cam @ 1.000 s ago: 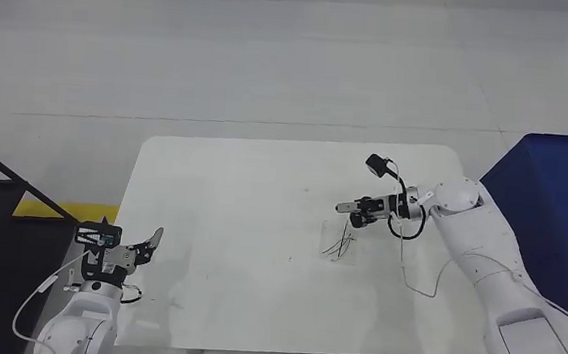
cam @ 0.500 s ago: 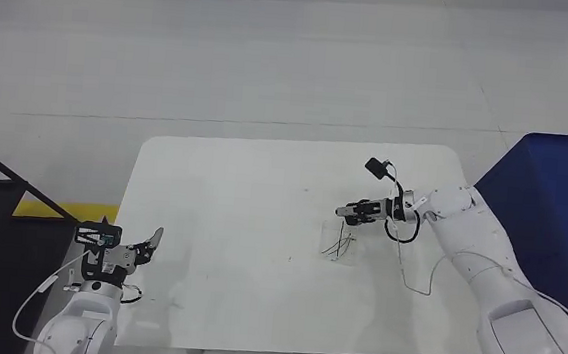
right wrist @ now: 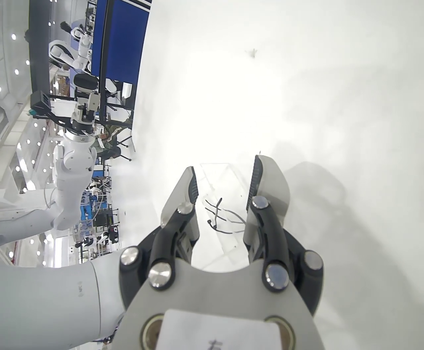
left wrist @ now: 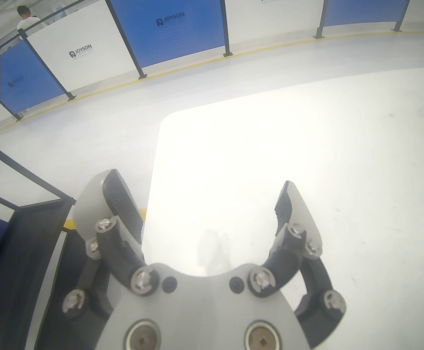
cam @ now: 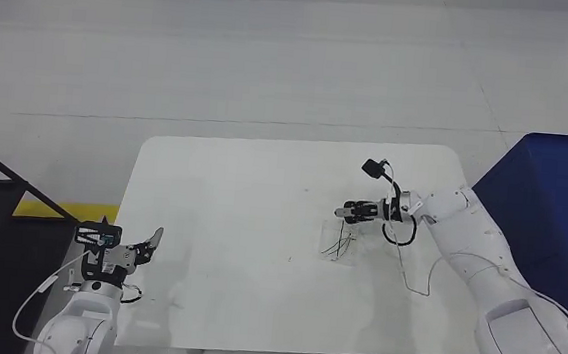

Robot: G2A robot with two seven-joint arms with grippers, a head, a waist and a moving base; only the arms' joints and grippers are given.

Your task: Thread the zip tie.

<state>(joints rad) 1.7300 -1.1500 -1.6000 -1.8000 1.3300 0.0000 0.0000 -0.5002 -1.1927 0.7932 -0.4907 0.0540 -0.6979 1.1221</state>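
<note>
Several thin dark zip ties [cam: 339, 246] lie in a small clear tray [cam: 329, 227] right of the white table's middle. My right gripper [cam: 342, 212] hangs part open well above the tray's far edge, holding nothing. In the right wrist view, the zip ties [right wrist: 217, 213] show between and beyond that gripper's [right wrist: 224, 181] spread fingers, inside the clear tray [right wrist: 217, 164]. My left gripper [cam: 148, 243] sits at the table's near left edge, far from the tray. It [left wrist: 198, 195] is open and empty over bare tabletop.
The white table [cam: 243, 194] has rounded corners. A blue partition [cam: 554, 188] stands close to its right side. A black frame [cam: 3, 180] and a dark panel stand off its left side. A thin cable [cam: 411, 277] trails from the right arm onto the table.
The right gripper has shifted slightly left over the tray's far edge, now only part open. The left arm has kept still.
</note>
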